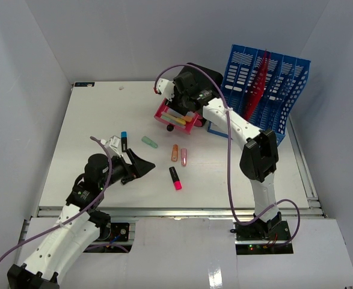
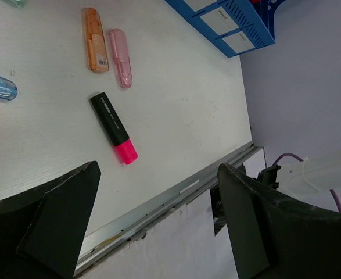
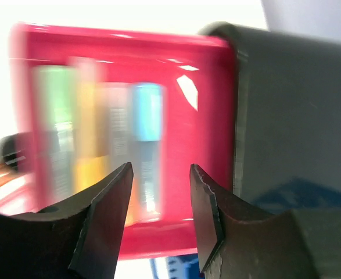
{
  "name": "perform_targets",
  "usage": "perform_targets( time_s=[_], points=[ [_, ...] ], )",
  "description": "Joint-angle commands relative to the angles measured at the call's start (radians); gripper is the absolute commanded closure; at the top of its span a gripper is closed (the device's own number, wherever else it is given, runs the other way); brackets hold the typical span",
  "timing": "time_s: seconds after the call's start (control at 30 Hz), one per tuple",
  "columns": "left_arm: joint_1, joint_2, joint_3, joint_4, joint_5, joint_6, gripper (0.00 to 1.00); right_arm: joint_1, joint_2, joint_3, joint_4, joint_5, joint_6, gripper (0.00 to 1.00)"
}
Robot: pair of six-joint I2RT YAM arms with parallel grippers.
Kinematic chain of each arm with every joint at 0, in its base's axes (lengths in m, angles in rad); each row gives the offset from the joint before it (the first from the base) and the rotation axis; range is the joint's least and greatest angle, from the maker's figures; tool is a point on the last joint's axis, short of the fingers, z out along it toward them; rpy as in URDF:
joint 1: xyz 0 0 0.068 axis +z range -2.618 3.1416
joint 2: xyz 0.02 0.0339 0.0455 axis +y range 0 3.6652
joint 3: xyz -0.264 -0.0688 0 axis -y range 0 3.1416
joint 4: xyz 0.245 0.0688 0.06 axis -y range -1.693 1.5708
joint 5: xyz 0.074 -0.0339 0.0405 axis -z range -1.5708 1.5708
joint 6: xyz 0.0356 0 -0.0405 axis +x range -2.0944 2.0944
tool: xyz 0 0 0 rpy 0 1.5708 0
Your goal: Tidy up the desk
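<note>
The desk [image 1: 92, 126] is a flat white top, boxed in by pale grey walls [image 1: 32, 54] on three sides, with a metal rail [image 1: 182, 211] along its near edge. A blue file rack [image 1: 272, 84] stands at the far right corner, just to the right of the right gripper [image 1: 177, 115].

The left gripper [image 1: 141, 164] hangs over the near left part of the desk with its jaws spread wide and nothing between them. The bare white top lies directly below and ahead of it. A black-and-pink highlighter [image 1: 175, 177] lies just beyond its fingertips, to the right. An orange pen [image 1: 174, 152] and a pink pen [image 1: 184, 156] lie side by side a little farther on. A mint pen [image 1: 149, 142] and a blue-capped marker [image 1: 123, 140] lie on the far side of this gripper.

The right gripper reaches over the far middle of the desk and points down into a pink drawer pulled out of a black box. Its jaws stand partly apart and pinch nothing. In the right wrist view the drawer fills the space below the fingers [image 3: 109, 209], and the blurred coloured pens in it lie clear of both tips.
</note>
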Motion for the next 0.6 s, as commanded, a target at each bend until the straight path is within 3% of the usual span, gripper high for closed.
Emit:
perform_targets(
  time_s=[0.0, 0.07, 0.1, 0.27, 0.37, 0.57],
  points=[
    [0.003, -0.038, 0.049, -0.054, -0.037, 0.022, 0.07, 0.009, -0.193, -0.068, -0.108, -0.511, -0.105, 0.52],
    [0.003, -0.054, 0.048, -0.065, -0.041, 0.021, 0.07, 0.013, -0.238, -0.154, -0.141, -0.695, -0.166, 0.53],
    [0.004, -0.063, 0.046, -0.068, -0.042, 0.018, 0.07, 0.025, -0.275, -0.202, -0.143, -0.746, -0.216, 0.59],
    [0.004, -0.095, 0.04, -0.086, -0.049, 0.006, 0.07, 0.07, -0.281, -0.303, -0.137, -0.748, -0.233, 0.8],
    [0.003, -0.107, 0.042, -0.095, -0.054, 0.006, 0.07, 0.103, -0.253, -0.327, -0.093, -0.652, -0.162, 0.86],
    [0.003, -0.121, 0.039, -0.109, -0.063, -0.001, 0.07, 0.23, -0.228, -0.447, 0.144, -0.231, 0.013, 0.9]
  ],
)
